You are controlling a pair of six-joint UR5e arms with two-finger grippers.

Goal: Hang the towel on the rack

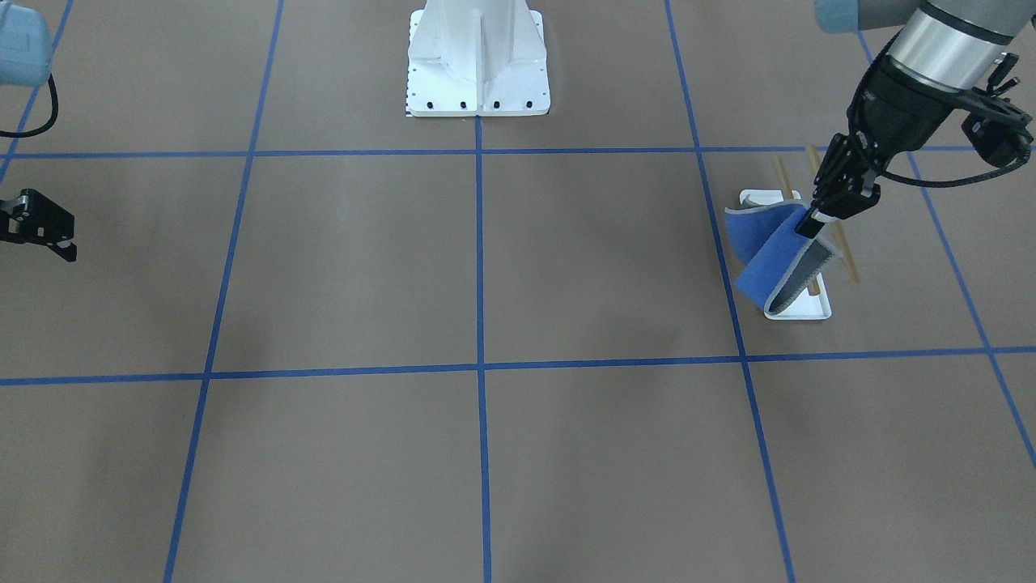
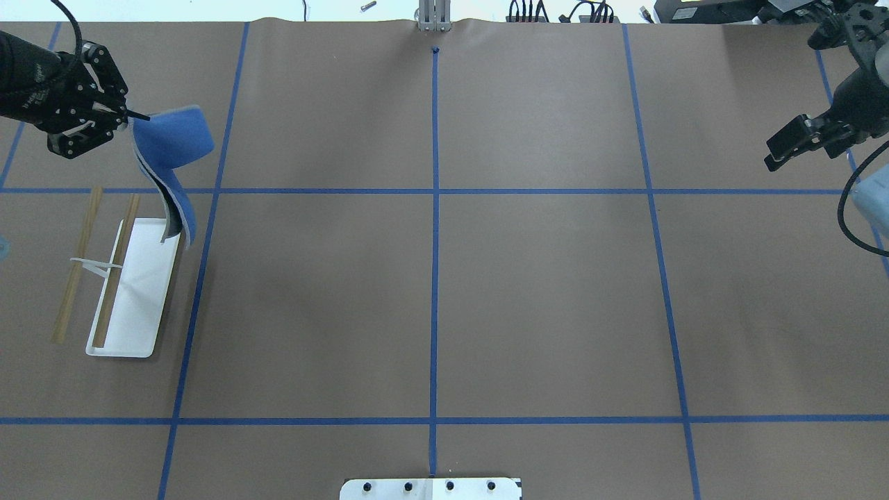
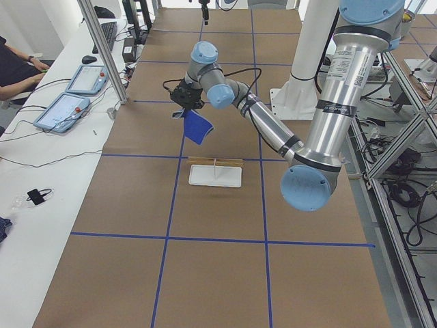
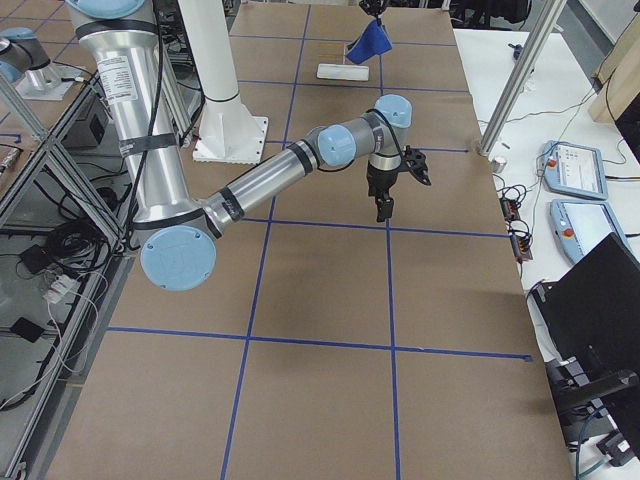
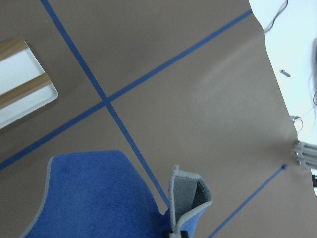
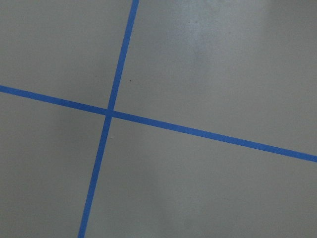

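Note:
My left gripper (image 2: 128,114) is shut on one edge of the royal-blue towel (image 2: 173,139) and holds it in the air. The towel hangs folded, its grey underside showing, and its lower end is over the far end of the rack's white tray (image 2: 142,298). The two tan rods (image 2: 114,271) are bare, with the towel to one side of them. In the front view the gripper (image 1: 812,225) holds the towel (image 1: 765,255) in front of the rack (image 1: 809,309). The left wrist view shows the towel (image 5: 94,198) and the rack's end (image 5: 20,84). My right gripper (image 2: 771,158) looks open and empty, far from both.
The big white bolted pedestal (image 1: 477,57) stands at the table's middle on the robot's side. Blue tape lines (image 2: 434,278) divide the brown table. Operator desks with pendants (image 3: 68,109) run along the far side. The right wrist view shows only table and tape (image 6: 109,113).

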